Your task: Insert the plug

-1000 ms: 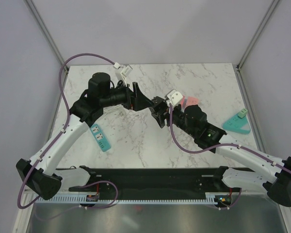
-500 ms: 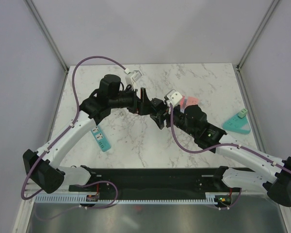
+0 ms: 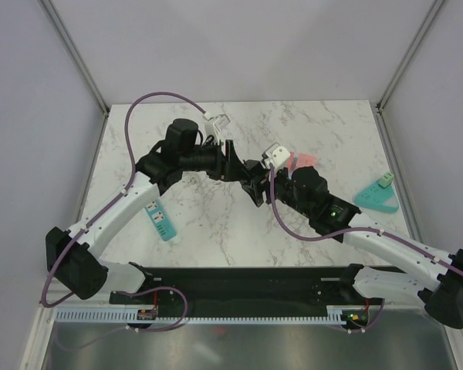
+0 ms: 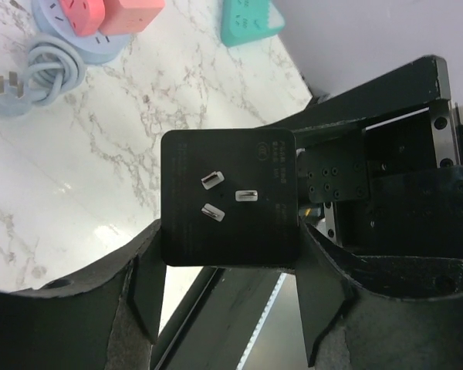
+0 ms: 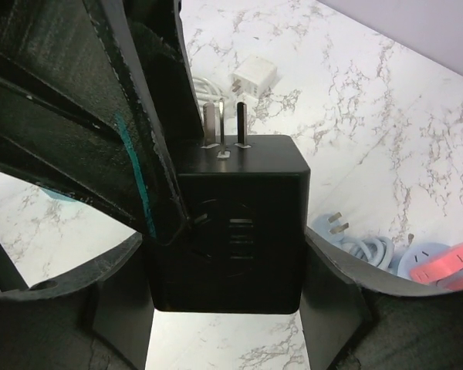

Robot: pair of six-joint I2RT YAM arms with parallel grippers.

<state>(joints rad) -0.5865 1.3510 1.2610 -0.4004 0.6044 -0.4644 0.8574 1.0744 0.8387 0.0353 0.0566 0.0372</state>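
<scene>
Marble tabletop, plug, grey walls

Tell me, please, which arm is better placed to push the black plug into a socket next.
Right, probably. The right gripper grips the black plug with its prongs pointing away from its wrist. The left gripper flanks the plug with the prongs facing its own camera.

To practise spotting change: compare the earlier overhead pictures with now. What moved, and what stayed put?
The left gripper swung rightward to the black square plug block in the right gripper; its jaws now flank the block, grip unclear. The right gripper, still holding it, and the teal rectangular power strip stayed.
</scene>
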